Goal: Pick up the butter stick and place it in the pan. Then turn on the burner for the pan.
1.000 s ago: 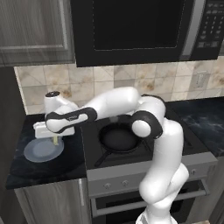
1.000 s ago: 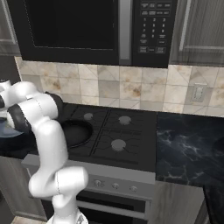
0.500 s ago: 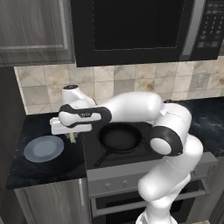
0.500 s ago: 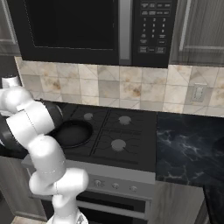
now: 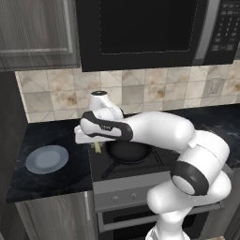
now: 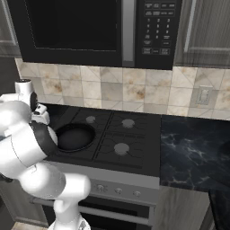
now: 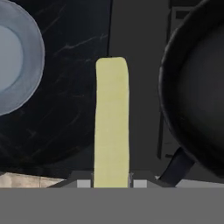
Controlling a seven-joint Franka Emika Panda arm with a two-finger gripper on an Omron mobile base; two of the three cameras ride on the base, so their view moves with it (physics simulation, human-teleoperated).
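The butter (image 7: 112, 122), a pale yellow bar, hung in the air beside the pan (image 7: 199, 87), over the stove edge and dark counter, not yet above the pan's bowl. It ran straight out from between the jaws, which were closed on its near end. The gripper (image 5: 96, 143) carried it in the transport step, judging by its height. The next move called for shifting over the pan's middle, then lowering and releasing. A grey plate (image 7: 15, 61) lay beyond the butter, away from the pan
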